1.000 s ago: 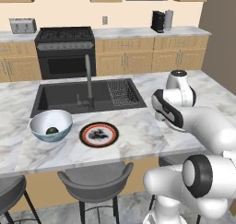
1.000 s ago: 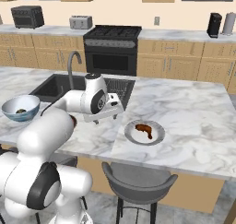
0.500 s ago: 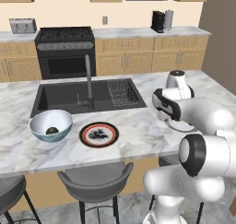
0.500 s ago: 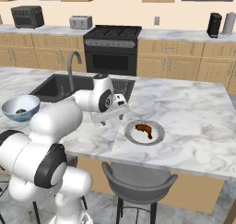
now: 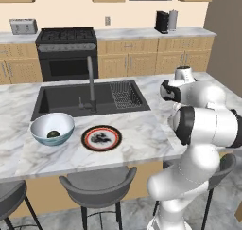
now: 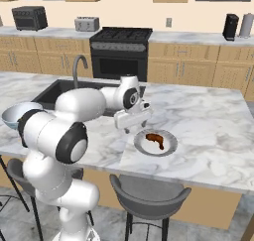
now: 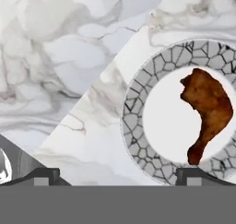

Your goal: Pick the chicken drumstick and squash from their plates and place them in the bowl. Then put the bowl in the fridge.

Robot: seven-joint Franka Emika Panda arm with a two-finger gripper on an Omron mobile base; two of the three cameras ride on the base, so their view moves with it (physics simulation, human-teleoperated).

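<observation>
On marble, glossy brown drumstick (image 7: 206,112) lies on round crackle-rimmed plate (image 7: 138,126).

- Brown drumstick (image 7: 207,112) lies on the grey plate (image 6: 168,147), right.
- Green squash (image 5: 53,134) sits in the bowl (image 5: 40,125), left.
- Red-rimmed plate (image 5: 101,138) lies just beside the bowl.

The arm swung toward the grey plate (image 6: 155,142); the open tool (image 6: 133,131) moved beside the chicken drumstick (image 6: 154,139).
</observation>
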